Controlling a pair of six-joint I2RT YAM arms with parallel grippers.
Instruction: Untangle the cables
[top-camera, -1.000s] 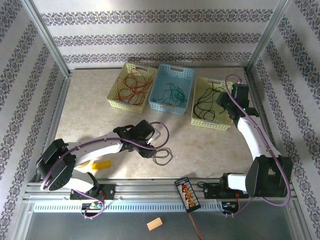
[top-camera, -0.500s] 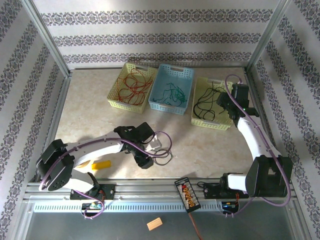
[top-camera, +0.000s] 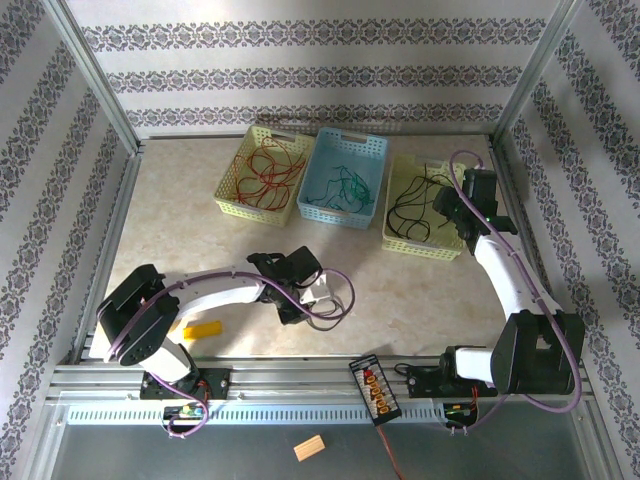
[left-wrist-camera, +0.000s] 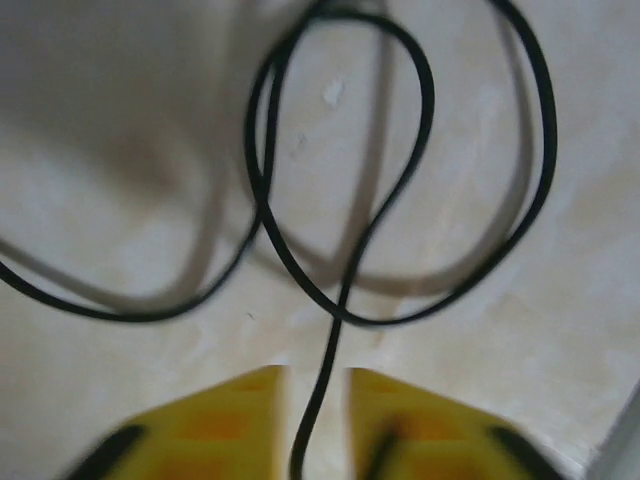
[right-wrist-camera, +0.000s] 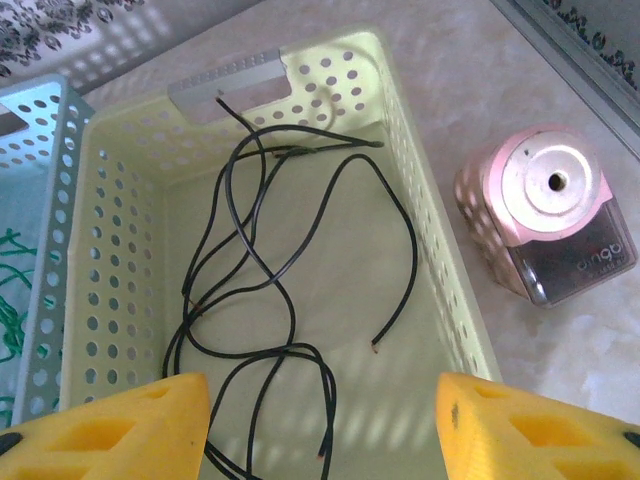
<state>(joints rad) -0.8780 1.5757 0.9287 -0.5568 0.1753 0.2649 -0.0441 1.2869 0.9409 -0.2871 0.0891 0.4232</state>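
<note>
Left wrist: left hand (left-wrist-camera: 318, 400) closing on a black cable (left-wrist-camera: 345, 270) that loops loosely over the table (left-wrist-camera: 520, 330). Right wrist: right hand (right-wrist-camera: 318, 405) spread wide, empty, above a pale basket (right-wrist-camera: 440, 270) holding black wires (right-wrist-camera: 412, 245).

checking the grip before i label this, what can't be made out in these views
Left wrist: blur and the bottom edge hide whether the left gripper pinches the black cable; its loops run off the top and left edges.
Right wrist: the left edge cuts off the blue basket and its green cables.
</note>
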